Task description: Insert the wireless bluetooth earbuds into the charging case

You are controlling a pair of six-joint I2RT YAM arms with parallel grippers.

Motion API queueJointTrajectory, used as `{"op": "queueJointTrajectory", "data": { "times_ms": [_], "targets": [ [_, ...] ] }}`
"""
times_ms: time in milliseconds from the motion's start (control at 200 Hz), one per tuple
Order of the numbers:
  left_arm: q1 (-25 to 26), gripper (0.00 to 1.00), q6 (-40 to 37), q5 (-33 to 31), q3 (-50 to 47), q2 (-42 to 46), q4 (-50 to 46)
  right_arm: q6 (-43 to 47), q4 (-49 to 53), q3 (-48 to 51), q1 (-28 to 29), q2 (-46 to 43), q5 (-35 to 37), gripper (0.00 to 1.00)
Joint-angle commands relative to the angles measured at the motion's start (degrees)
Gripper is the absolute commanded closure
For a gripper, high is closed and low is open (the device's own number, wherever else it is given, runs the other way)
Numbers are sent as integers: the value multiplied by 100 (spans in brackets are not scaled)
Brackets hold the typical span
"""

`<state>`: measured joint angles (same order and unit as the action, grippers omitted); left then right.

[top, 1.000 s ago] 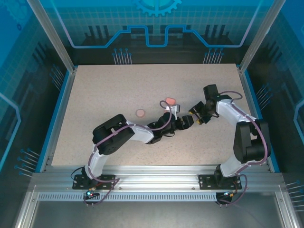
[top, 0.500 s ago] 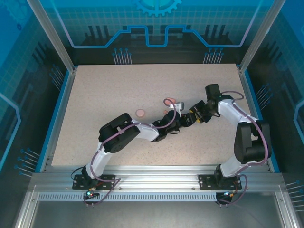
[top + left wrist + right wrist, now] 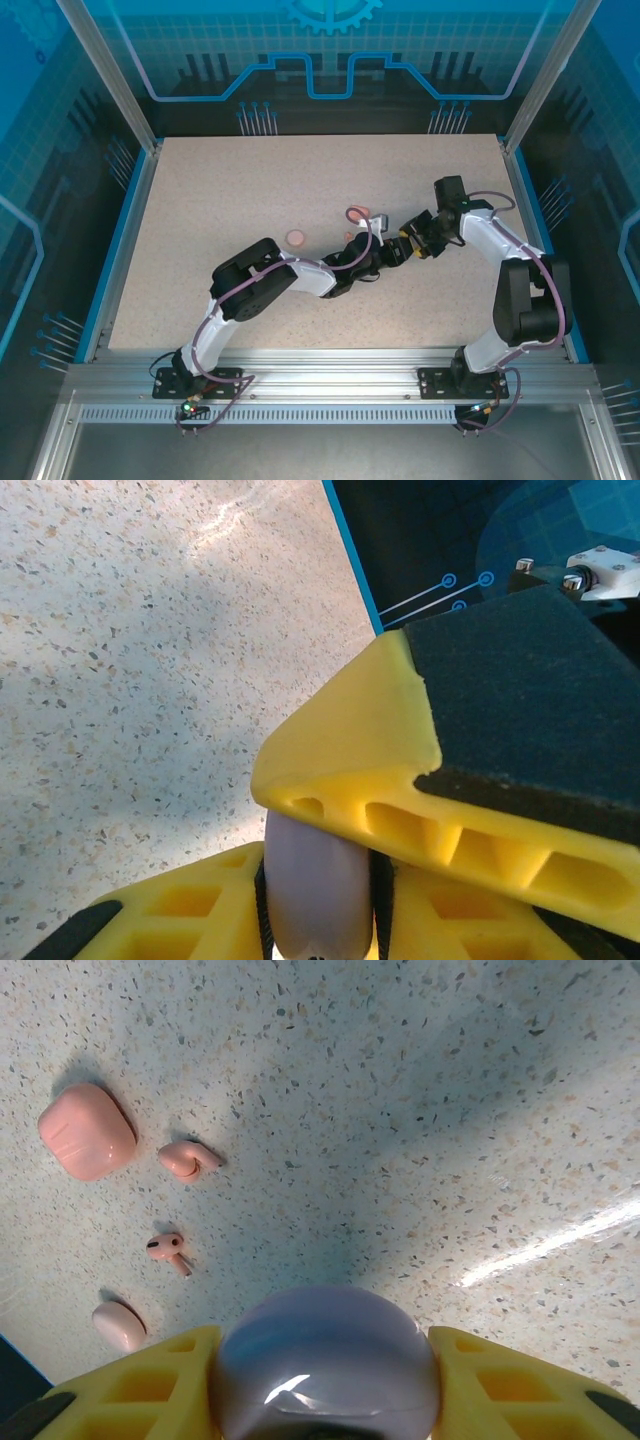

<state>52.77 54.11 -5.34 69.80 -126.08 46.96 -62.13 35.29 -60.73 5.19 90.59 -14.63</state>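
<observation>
A pale purple charging case [image 3: 330, 1365] sits between the yellow fingers of my right gripper [image 3: 325, 1345], which is shut on its wide sides. The left gripper [image 3: 318, 865] meets it at the table's middle and clamps the same case [image 3: 315, 905] across its narrow sides, with a right finger [image 3: 400, 770] lying over the top. In the top view the left gripper [image 3: 393, 253] and right gripper [image 3: 409, 246] touch tip to tip. Two pinkish earbuds [image 3: 190, 1158] [image 3: 167, 1250] lie loose on the table. The case's inside is hidden.
A pink closed case [image 3: 87, 1130] lies beside the earbuds, and a small pale pink rounded piece [image 3: 120, 1325] lies nearer. From above, a pink case [image 3: 358, 213] and a pink disc [image 3: 296, 237] sit left of the grippers. The blue table edge [image 3: 350, 555] runs close behind.
The left arm has reached right to the right gripper, and its jaws have narrowed onto the purple case. The right arm has barely moved.
</observation>
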Motion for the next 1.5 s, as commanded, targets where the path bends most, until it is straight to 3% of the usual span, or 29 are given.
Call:
{"op": "queueJointTrajectory", "data": {
  "times_ms": [0,200,430,630,795,990,1135,1276,1496],
  "targets": [
    [24,68,-15,-134,216,-168,131,-27,86,79,-76,-155,-110,55],
    [25,69,20,-135,320,-272,167,-19,86,79,-81,-173,-121,56],
    [27,90,75,-67,363,-312,265,-27,70,66,-98,-186,-165,54],
    [23,93,109,-41,299,-280,276,-45,48,0,-132,-173,-196,52],
    [23,96,118,-20,192,-229,286,-19,79,-68,-256,-190,-244,33],
    [-2,97,91,135,-202,58,308,112,26,-150,-865,-504,-413,21],
    [-233,97,-45,783,-818,591,313,578,74,-92,-1278,-915,-450,19],
    [-725,96,-401,2035,-1441,1302,176,1097,-414,483,-1345,-1441,-663,17],
    [-1308,96,-1583,3181,-2014,2862,-1456,1867,-2109,1774,-910,-2237,-1437,16]
  ]
}}
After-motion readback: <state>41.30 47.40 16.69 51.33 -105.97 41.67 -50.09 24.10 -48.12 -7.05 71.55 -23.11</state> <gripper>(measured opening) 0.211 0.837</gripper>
